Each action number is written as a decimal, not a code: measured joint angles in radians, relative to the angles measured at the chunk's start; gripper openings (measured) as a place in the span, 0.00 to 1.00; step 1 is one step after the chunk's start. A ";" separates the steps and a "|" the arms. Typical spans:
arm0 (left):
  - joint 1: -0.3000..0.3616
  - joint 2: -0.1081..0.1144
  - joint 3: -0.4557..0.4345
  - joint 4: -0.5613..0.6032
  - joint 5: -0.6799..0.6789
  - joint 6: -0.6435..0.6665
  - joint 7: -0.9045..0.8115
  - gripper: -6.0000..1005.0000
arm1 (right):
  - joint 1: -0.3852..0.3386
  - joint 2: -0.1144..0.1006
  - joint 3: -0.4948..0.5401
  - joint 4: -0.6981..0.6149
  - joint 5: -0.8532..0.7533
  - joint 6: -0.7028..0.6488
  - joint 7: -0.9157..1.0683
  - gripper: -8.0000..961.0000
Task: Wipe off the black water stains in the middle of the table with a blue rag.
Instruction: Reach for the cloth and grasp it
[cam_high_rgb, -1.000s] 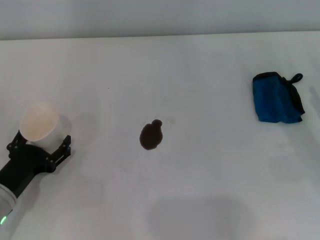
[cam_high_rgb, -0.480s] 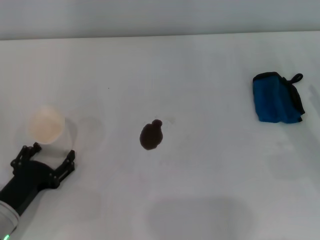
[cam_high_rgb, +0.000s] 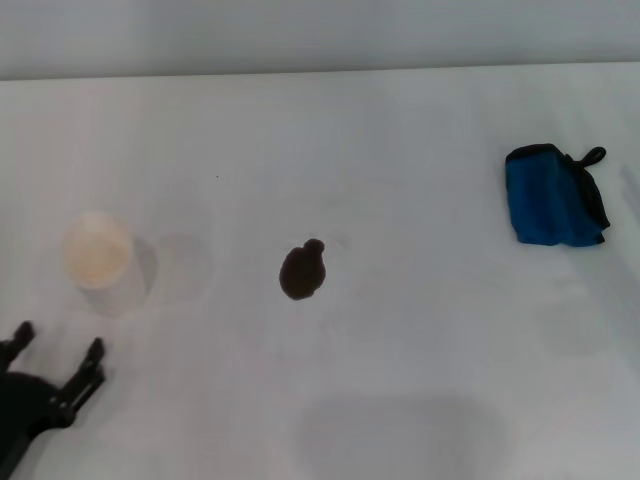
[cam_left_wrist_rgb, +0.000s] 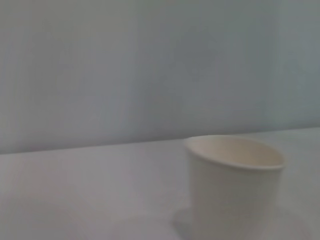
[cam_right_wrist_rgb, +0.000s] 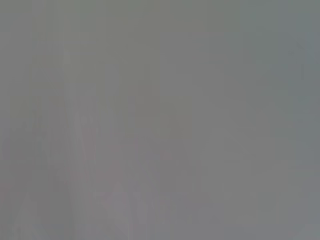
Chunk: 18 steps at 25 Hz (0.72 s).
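Nearest, at the table's (cam_high_rgb: 400, 110) front left corner: left gripper (cam_high_rgb: 55, 350), black, fingers spread wide, holding nothing, clear of everything. Just beyond it, one white paper cup (cam_high_rgb: 98, 252), upright, open mouth up, standing alone on the left side. Same cup (cam_left_wrist_rgb: 232, 187) seen side-on from the left wrist view, rim and tapered wall plain, pale wall behind. Mid-table: one dark stain (cam_high_rgb: 302, 270), roundish with a small knob on its far edge, well apart from cup and gripper. Farther out on the right: one blue rag (cam_high_rgb: 553, 196), folded, black edging, small black loop at its far right corner, well apart from the stain. Nothing lying between rag and stain, just bare white surface. Right gripper out of sight in every view; right wrist view only flat grey.
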 joint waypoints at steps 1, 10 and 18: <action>0.015 0.000 -0.006 0.000 -0.012 0.014 0.013 0.88 | 0.000 0.000 0.002 -0.004 0.000 0.000 0.018 0.68; 0.101 0.001 -0.037 -0.013 -0.291 0.160 0.084 0.88 | -0.036 -0.011 -0.007 -0.237 -0.061 -0.083 0.561 0.68; 0.089 0.004 -0.037 -0.039 -0.390 0.210 0.078 0.88 | 0.085 -0.161 -0.035 -0.386 -0.527 -0.139 1.279 0.68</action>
